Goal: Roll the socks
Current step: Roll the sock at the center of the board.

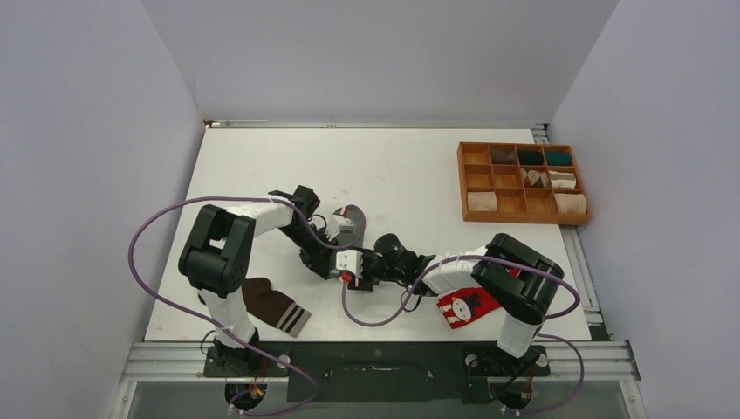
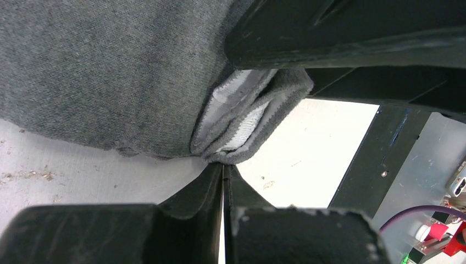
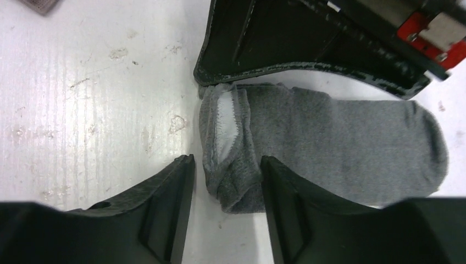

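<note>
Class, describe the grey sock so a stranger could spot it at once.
Look near the middle of the white table. The grey sock lies there, cuff folded back showing pale lining. Unlike the brown striped sock and red cartoon sock, it is plain.

Bright, even light – wrist cams soft nr edges.

A white counter [image 1: 410, 166] sits between pale grey walls [image 1: 87, 131]. At its far right corner lies a wooden tray [image 1: 462, 179] divided into a grid of compartments. The row along the tray's far edge holds a dark brown bundle [image 1: 502, 155], a blackish one [image 1: 530, 158] and a teal one [image 1: 558, 159]. Cream rolls [image 1: 563, 181] fill compartments on the right side, and a beige roll [image 1: 481, 201] sits in the near left compartment. A metal rail [image 1: 375, 356] runs along the counter's near edge.
</note>
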Robot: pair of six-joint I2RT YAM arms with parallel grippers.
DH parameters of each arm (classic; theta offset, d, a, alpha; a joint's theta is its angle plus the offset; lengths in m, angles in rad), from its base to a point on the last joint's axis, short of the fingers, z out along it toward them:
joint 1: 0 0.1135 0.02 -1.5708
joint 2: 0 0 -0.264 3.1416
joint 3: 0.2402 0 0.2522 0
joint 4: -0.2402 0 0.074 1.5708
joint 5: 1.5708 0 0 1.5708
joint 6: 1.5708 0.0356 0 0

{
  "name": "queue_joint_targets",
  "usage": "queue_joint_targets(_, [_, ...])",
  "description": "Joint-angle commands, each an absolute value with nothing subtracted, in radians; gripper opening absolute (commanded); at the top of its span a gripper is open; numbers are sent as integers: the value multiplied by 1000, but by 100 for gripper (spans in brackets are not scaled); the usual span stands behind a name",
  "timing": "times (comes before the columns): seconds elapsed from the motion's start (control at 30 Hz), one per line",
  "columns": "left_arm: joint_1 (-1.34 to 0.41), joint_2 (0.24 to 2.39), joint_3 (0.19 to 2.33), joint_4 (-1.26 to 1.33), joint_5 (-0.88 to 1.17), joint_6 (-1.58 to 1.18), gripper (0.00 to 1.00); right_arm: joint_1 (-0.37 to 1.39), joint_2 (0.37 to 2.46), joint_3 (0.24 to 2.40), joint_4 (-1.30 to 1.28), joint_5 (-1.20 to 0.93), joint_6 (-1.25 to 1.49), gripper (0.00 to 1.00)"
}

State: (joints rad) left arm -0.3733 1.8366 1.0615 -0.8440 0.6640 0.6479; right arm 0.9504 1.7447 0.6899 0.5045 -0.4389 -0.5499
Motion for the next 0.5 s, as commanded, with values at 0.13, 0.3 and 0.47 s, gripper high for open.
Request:
queue_joint_targets(0.13, [-380, 1841, 1082, -864, 679, 673, 0, 948, 1781, 727, 586, -453, -390, 25])
queue_joint_targets(0.3, [-361, 1775, 1065, -829, 695, 676, 32, 913, 1768, 729, 561, -503, -209, 5])
queue_joint_targets(0.47, [-266, 1598, 1010, -740, 762, 709, 47, 817, 1795, 735, 543, -641, 128, 5])
